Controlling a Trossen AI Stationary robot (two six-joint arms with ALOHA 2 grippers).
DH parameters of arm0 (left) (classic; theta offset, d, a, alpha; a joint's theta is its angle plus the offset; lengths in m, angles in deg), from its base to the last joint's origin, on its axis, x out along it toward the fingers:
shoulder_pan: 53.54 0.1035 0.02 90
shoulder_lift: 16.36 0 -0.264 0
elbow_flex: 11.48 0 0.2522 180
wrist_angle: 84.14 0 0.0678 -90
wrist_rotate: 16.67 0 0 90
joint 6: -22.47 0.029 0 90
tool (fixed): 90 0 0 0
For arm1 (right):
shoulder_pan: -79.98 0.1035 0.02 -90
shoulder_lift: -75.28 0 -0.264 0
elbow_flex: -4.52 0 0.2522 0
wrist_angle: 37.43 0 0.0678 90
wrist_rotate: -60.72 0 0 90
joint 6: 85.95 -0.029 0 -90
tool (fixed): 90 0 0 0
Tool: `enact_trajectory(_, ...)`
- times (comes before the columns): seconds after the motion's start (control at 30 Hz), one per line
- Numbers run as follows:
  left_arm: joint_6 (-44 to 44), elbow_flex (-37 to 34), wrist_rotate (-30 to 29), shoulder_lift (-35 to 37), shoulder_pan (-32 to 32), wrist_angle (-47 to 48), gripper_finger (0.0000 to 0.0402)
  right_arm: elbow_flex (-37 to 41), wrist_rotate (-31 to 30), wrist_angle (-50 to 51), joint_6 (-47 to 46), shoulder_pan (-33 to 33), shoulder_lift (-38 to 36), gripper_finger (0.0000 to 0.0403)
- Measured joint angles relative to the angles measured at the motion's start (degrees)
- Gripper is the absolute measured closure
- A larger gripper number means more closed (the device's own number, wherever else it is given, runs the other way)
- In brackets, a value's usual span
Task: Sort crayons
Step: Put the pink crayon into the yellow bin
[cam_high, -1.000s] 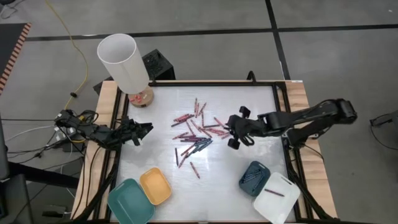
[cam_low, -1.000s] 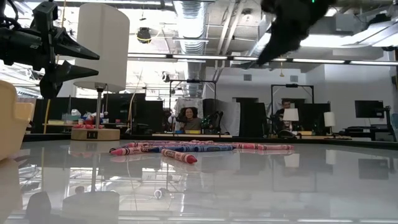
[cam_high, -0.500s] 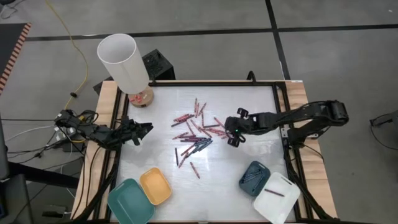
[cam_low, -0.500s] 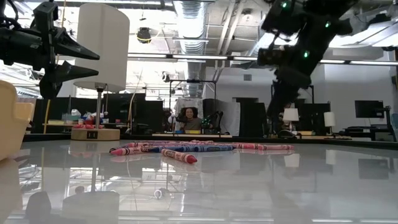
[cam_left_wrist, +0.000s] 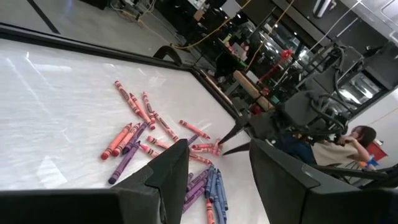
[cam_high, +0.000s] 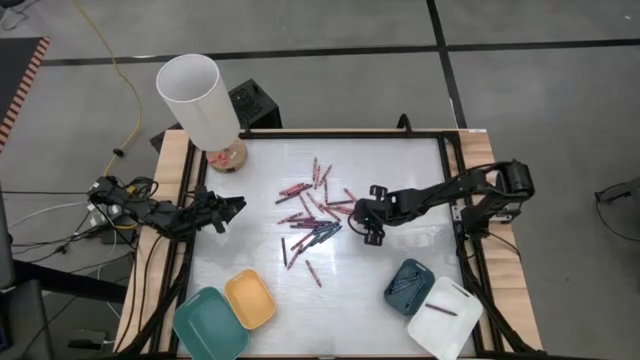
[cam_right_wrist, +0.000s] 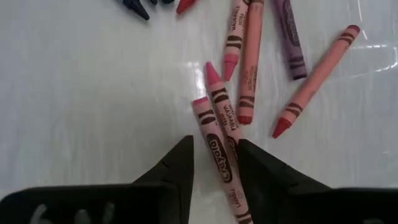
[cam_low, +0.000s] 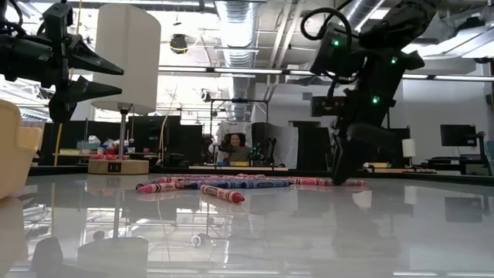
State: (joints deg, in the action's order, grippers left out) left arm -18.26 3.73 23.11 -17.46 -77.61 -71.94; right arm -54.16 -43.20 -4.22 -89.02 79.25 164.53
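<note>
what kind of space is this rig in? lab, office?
Looks like an open robotics lab or workshop. The low view shows exposed ceiling ducts, desks with monitors, and a seated person behind the table. A similar dark rig stands beyond.

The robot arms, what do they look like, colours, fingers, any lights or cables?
Both arms are dark, jointed links. The left gripper and right gripper each end in two black tapered fingers. Green lights glow on the right arm, and a black cable loops above it.
</note>
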Motion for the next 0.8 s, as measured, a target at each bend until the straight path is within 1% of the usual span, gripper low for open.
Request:
enact_trajectory(0.17, 0.0, 0.0, 0.0, 0.0, 0.0, 0.0, 0.0241, 0.0, 0.7, 0.2, 0.6, 0.0, 0.0, 0.0266)
enact_trajectory(0.47, 0.0, 0.0, 0.0, 0.0, 0.0, 0.0, 0.0241, -0.1, 0.8, 1.3, -0.4, 0.0, 1.0, 0.0287)
enact_trajectory(0.67, 0.0, 0.0, 0.0, 0.0, 0.0, 0.0, 0.0241, -0.2, 0.6, 2.3, -1.7, 0.2, 1.8, 0.0314)
enact_trajectory(0.8, 0.0, 0.0, 0.0, 0.0, 0.0, 0.0, 0.0241, -0.2, 0.3, 2.9, -3.3, 0.7, 1.8, 0.0349)
